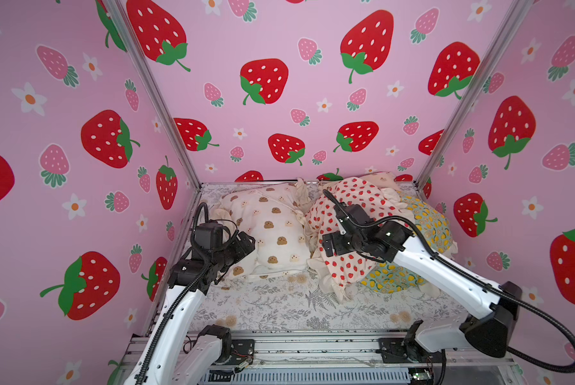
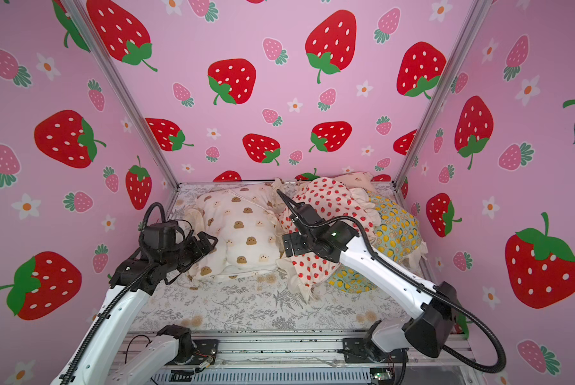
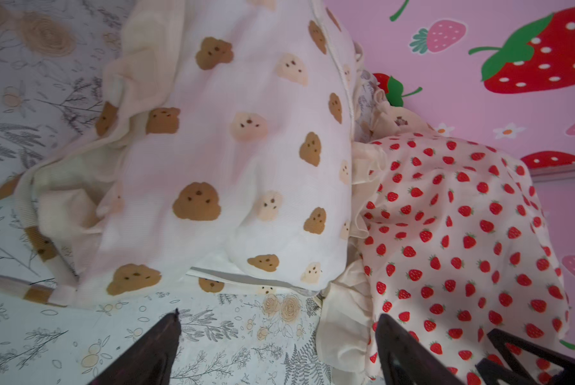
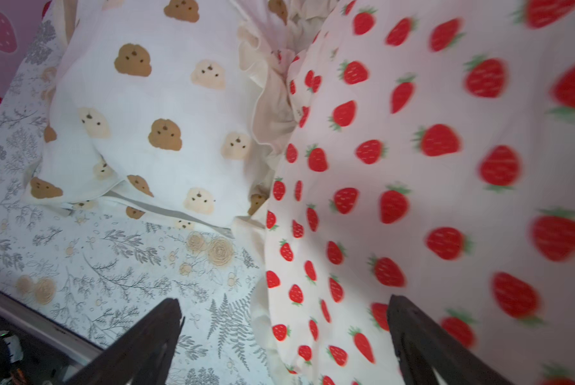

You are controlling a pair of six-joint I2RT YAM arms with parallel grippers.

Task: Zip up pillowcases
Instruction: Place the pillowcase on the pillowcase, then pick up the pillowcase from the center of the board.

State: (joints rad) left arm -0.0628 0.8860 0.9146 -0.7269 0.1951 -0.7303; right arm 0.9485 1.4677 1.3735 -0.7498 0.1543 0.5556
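Observation:
The white pillowcase with brown cookies (image 1: 276,230) (image 2: 246,230) lies at the back left. Its near edge shows a zipper seam (image 3: 246,278) (image 4: 166,208) that gapes. The strawberry pillowcase (image 1: 362,196) (image 2: 332,200) lies to its right, on top of the lemon pillowcase (image 1: 429,223) (image 2: 396,226). A cream bear-print pillowcase (image 1: 379,178) peeks out behind them. My left gripper (image 1: 246,243) (image 3: 277,315) is open beside the cookie pillowcase's left end and holds nothing. My right gripper (image 1: 327,246) (image 4: 284,300) hangs open over the strawberry pillowcase's near left edge, with a ruffle below the gap.
A grey fern-print sheet (image 1: 279,306) covers the table in front of the pillows. Pink strawberry walls (image 1: 279,100) close in the back and both sides. A metal rail (image 1: 312,346) with the arm bases runs along the front edge.

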